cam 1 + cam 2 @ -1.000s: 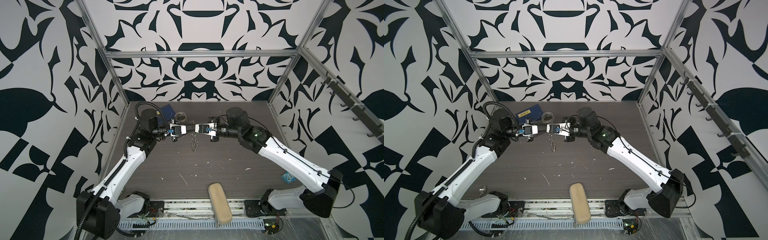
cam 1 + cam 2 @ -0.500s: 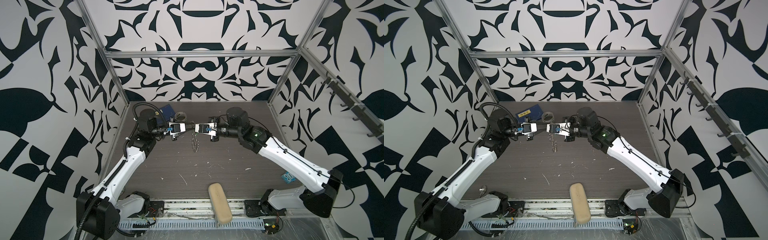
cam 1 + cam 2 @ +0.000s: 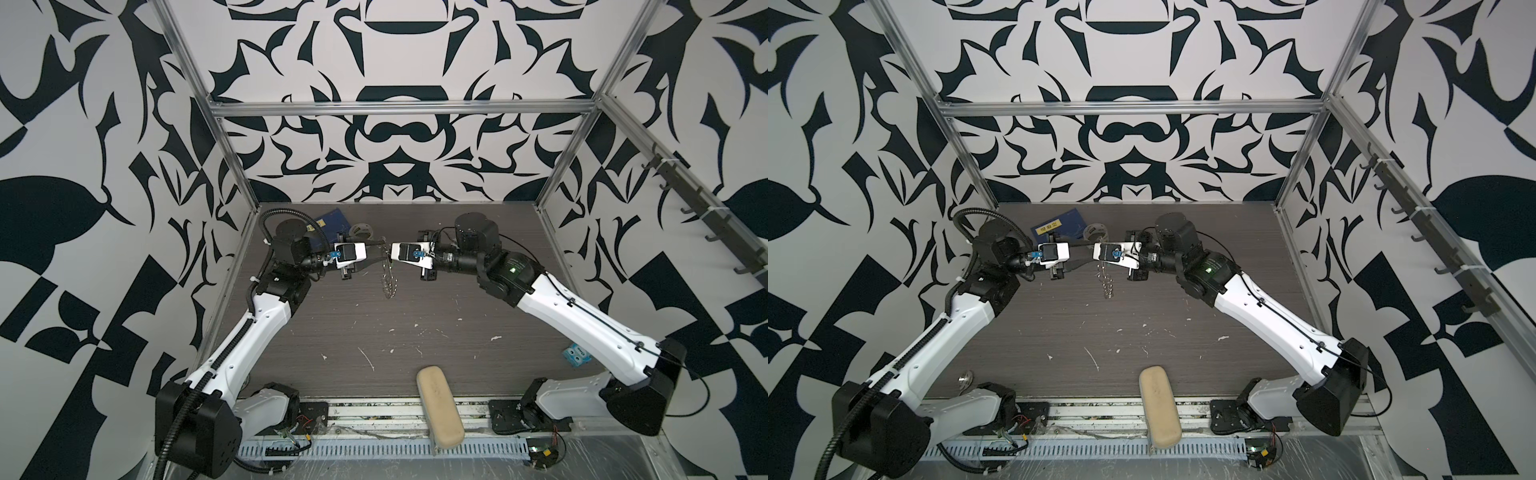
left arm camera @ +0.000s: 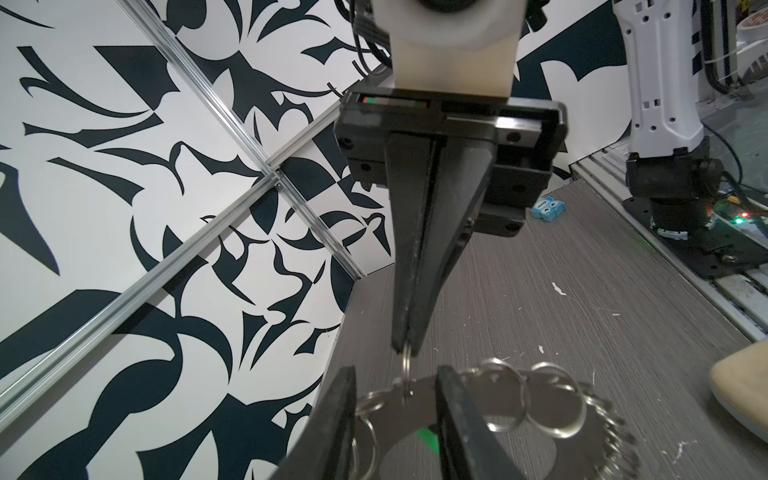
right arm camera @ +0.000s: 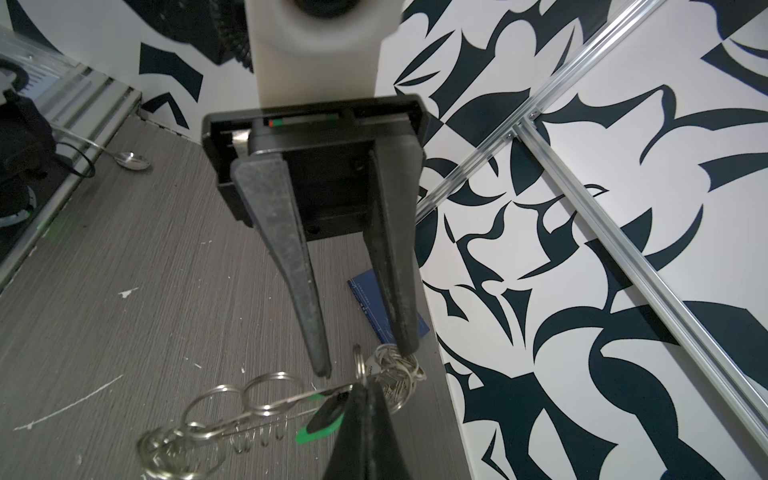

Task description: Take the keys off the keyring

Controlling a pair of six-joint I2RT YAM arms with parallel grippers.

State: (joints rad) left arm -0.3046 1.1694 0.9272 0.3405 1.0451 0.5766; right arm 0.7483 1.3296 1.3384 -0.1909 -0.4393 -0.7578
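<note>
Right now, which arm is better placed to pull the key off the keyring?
Left. The left claw is open, straddling the rim of the keyring beside the green key; the right claw is shut on a wire loop, holding the keyring up.

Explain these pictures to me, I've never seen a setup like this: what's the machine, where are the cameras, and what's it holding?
Two robot arms reach over a table inside a patterned booth. Two pictures come from a camera head overhead, looking down on everything; the other two come from a camera on each arm's wrist, looking along its hand. The right hand is shut, pinching a wire loop on the keyring, a metal disc fringed with loops, which dangles from it. A small green key shows by the disc. The left hand is open, its fingers either side of that loop. On the table lie a tan case, a blue booklet, a tape roll, a blue block and a spoon.
</note>
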